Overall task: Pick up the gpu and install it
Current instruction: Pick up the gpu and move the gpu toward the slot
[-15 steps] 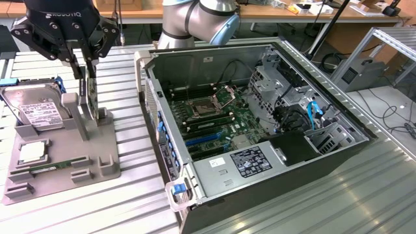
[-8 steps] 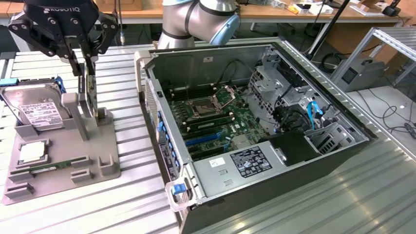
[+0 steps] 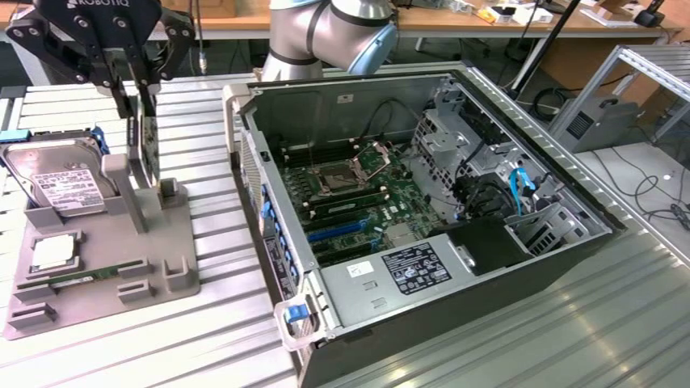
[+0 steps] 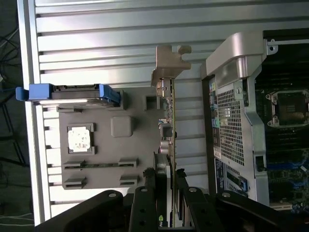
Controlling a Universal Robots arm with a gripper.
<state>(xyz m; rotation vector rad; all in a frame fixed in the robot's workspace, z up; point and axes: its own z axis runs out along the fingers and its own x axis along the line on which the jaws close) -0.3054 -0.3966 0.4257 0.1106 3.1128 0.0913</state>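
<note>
A ribbed silver metal worktop (image 3: 518, 339) carries everything in the exterior view. Nearest, at eight o'clock, lies a flat grey plastic holder tray (image 3: 178, 242); in its near slots rest a long thin green memory stick (image 3: 81, 277) and a small square silver processor chip (image 3: 52, 253); just beyond them, at nine o'clock, a silver hard drive with a white label (image 3: 60, 182) leans in its cradle.

At the centre, reaching toward four o'clock, an open grey desktop computer case (image 3: 323, 109) lies on its side; inside are a green motherboard (image 3: 367, 190) and, toward six o'clock, a silver power supply box with a black label (image 3: 415, 271).

At ten o'clock the gpu (image 3: 148, 149) (image 4: 167, 121), a flat green circuit card with a black cooler block and a silver end bracket, stands upright on its edge over the tray, on the side nearest the case. A black gripper (image 3: 135, 101) (image 4: 166, 176) hangs above it; its fingers (image 4: 147, 188) are clenched on the card, one on each flat face, at the end away from the bracket; whether the card's lower edge sits in the tray cannot be told.

Farthest, at twelve o'clock, stand the silver and blue robot arm (image 3: 334, 32) and a wooden desk (image 3: 453, 16).
</note>
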